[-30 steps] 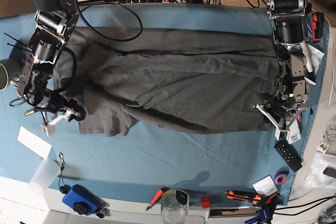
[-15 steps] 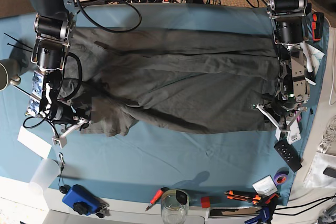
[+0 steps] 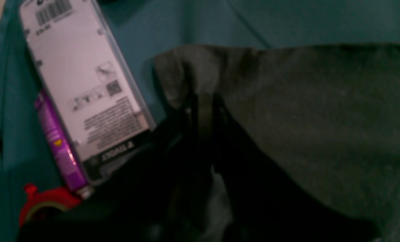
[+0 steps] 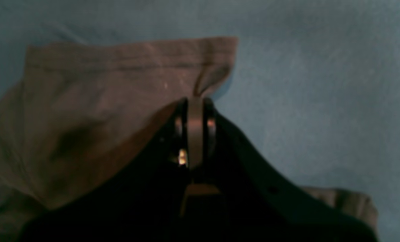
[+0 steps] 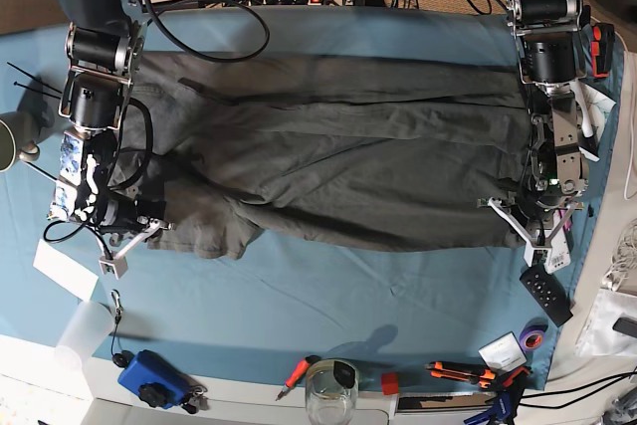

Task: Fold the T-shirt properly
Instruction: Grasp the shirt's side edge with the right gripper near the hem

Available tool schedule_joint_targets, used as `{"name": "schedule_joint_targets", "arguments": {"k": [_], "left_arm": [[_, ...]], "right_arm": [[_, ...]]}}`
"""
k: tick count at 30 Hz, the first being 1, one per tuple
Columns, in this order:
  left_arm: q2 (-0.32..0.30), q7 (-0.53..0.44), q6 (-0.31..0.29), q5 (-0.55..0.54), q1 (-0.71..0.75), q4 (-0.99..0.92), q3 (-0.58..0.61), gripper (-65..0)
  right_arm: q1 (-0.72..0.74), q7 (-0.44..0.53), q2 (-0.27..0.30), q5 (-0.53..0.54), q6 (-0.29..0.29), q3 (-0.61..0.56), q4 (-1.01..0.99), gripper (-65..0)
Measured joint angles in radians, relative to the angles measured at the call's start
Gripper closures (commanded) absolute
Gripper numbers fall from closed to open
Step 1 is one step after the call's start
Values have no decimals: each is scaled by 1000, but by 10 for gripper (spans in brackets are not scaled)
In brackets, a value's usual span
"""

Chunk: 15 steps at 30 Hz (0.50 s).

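The dark grey T-shirt (image 5: 348, 166) lies spread and wrinkled across the teal table cloth (image 5: 328, 296). In the base view my left gripper (image 5: 510, 216) sits at the shirt's lower right corner. In the left wrist view that gripper (image 3: 202, 104) is shut on the T-shirt's (image 3: 304, 111) corner edge. My right gripper (image 5: 151, 228) is at the shirt's lower left corner. The right wrist view shows that gripper (image 4: 194, 107) shut on a hemmed corner of the T-shirt (image 4: 102, 101), and the cloth puckers at the fingertips.
A white packaged card (image 3: 82, 84) and a red tape roll (image 3: 41, 205) lie beside the left gripper. A remote (image 5: 546, 295), purple tape (image 5: 533, 336), tools (image 5: 468, 373), a glass (image 5: 330, 392), a blue device (image 5: 154, 378) and white paper (image 5: 66, 270) line the front and sides.
Both grippers have gone from open to shut on the shirt's lower corners. The right arm shifted slightly at the lower left corner; the left arm barely moved.
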Motion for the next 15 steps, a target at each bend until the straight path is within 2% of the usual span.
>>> {"name": "schedule_joint_targets", "arguments": {"k": [9, 11, 15], "left_arm": [[3, 113, 0, 0, 9, 156, 0, 0], [3, 130, 0, -6, 6, 196, 0, 0], [2, 177, -1, -3, 8, 228, 0, 0]], "right_arm": [[-21, -87, 0, 40, 1, 4, 229, 0], [-22, -130, 0, 36, 0, 4, 255, 0], [-21, -145, 1, 47, 1, 4, 268, 0]]}}
